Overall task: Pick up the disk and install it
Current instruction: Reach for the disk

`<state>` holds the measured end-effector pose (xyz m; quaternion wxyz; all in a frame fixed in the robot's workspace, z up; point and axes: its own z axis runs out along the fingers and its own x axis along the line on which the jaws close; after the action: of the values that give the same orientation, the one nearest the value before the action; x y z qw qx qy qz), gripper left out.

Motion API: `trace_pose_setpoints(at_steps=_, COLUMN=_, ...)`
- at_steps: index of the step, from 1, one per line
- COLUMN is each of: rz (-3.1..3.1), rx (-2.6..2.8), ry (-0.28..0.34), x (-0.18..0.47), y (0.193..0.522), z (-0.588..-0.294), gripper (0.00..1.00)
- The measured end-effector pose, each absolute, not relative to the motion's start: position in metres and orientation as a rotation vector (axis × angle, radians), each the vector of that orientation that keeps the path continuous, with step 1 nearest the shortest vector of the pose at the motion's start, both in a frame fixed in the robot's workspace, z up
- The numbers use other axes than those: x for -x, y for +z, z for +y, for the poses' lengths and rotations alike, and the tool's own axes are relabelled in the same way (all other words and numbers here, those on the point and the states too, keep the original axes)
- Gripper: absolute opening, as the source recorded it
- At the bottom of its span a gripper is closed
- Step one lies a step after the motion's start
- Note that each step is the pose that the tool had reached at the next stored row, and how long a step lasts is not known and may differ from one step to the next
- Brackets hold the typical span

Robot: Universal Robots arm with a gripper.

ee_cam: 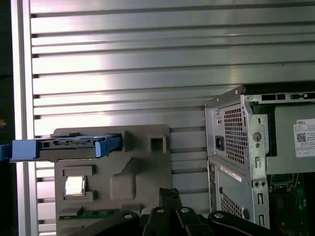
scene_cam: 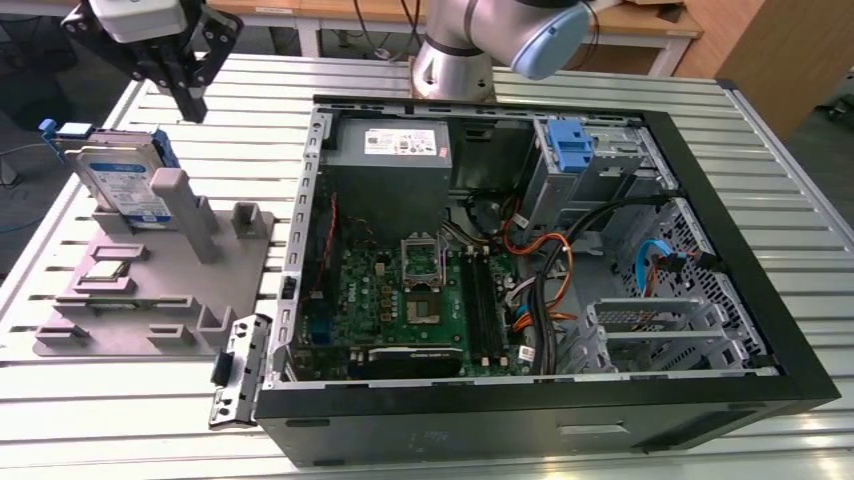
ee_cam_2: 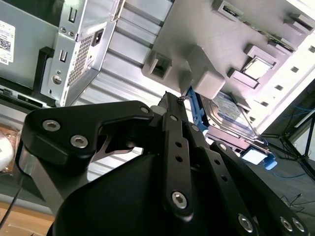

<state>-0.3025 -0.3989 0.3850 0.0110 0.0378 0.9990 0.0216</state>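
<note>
**Where was the disk?**
The disk stood on edge in a grey holder, at nine o'clock from the open computer case in the exterior view.

**And the gripper?**
The gripper hung near the disk, at its one o'clock, with its fingers pressed together and holding nothing.

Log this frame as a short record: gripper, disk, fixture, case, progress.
gripper: shut, empty, raised near the disk, not touching it
disk: on edge in the fixture, outside the case
fixture: grey, on the table, at the exterior view's left of the case
case: open, blue bracket inside
progress: disk not yet picked up
</note>
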Motion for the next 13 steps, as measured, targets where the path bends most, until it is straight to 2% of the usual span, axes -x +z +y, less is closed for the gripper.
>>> trace_pose_setpoints(at_steps=13, rz=3.116, rx=-0.118, ry=0.068, x=0.335, y=0.38, z=-0.399, gripper=0.1)
